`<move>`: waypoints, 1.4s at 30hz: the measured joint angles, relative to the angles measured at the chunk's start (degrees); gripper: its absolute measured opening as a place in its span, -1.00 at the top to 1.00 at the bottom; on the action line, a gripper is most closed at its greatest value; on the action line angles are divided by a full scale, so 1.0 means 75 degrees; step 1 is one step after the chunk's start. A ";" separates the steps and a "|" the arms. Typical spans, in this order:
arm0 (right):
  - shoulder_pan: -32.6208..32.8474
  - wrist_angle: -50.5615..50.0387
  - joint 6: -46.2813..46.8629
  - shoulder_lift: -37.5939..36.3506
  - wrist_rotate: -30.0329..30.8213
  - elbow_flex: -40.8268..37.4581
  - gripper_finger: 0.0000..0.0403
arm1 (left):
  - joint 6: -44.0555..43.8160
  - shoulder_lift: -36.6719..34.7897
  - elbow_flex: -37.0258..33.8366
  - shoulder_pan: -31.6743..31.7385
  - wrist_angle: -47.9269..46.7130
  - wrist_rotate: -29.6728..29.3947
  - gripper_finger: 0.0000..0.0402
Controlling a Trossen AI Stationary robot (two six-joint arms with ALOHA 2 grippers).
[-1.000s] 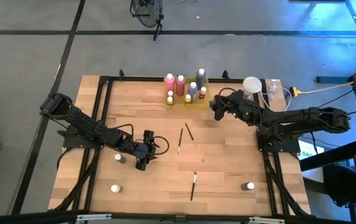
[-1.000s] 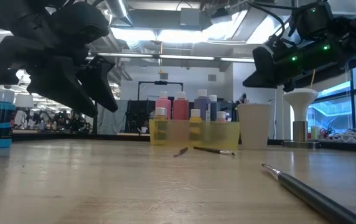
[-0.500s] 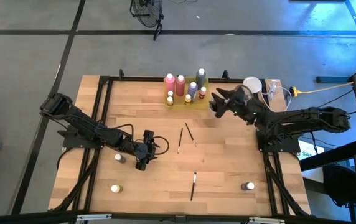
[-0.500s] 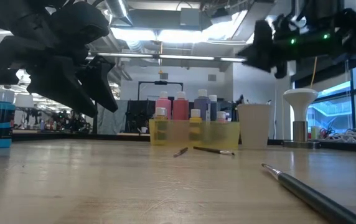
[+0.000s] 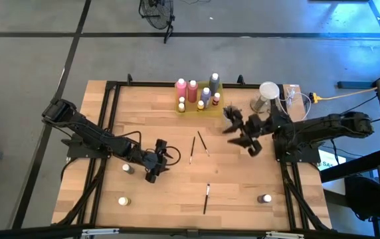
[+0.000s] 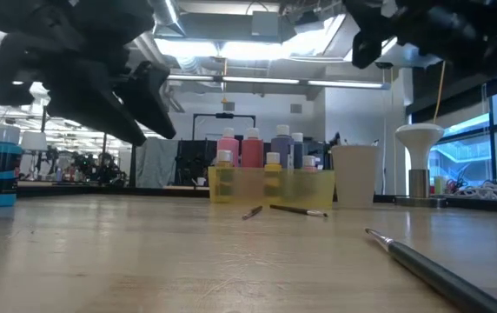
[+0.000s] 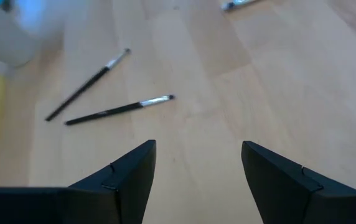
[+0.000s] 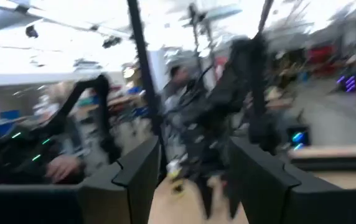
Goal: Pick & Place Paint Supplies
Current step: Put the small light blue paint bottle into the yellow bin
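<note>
High view shows the right tool open and empty beside the tray, likely after a drop; the left tool, open, faces two brushes.

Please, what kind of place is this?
Probably a robotics lab or workshop: a wooden table in a black frame, a concrete floor around it, and ceiling strip lights over a large open room.

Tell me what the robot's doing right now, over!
Left gripper jaws open, empty, low over the table. Right gripper jaws open, empty, near the yellow tray. Three brushes, nearest pair, loose mid-table. Nothing blocking them.
</note>
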 joint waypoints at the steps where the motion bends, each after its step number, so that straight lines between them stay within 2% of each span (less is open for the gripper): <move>1: 0.0184 -0.0096 -0.0006 0.0003 0.0046 -0.0003 0.04 | -0.0008 -0.0003 -0.0011 -0.0009 -0.0008 0.0126 -0.16; 11: 0.1649 -0.0633 -0.0705 0.0001 0.1091 0.0000 0.04 | -0.0448 -0.0003 -0.0026 -0.0067 0.0488 0.0256 -0.20; 18: 0.2378 -0.0986 -0.1196 0.0127 0.2111 0.0000 0.04 | -0.0395 -0.0009 -0.0026 -0.0184 0.1251 0.0063 -0.41; 26: 0.2648 -0.0844 -0.1515 0.0696 0.2148 -0.0003 0.04 | -0.0354 -0.0012 -0.0032 -0.0242 0.1236 0.0031 -0.74; 34: 0.2648 -0.0676 -0.1513 0.0906 0.2489 -0.0003 0.04 | -0.1180 -0.0012 -0.0023 -0.0234 0.1270 0.0186 -0.75; 38: 0.2648 -0.0684 -0.1510 0.0906 0.2531 -0.0003 0.04 | -0.1487 -0.0232 0.0594 -0.0102 -0.0475 -0.0264 -0.75; 42: 0.2648 -0.0711 -0.1494 0.0906 0.2531 -0.0003 0.04 | -0.2307 -0.0364 0.1813 -0.0023 -0.3806 -0.1029 -0.75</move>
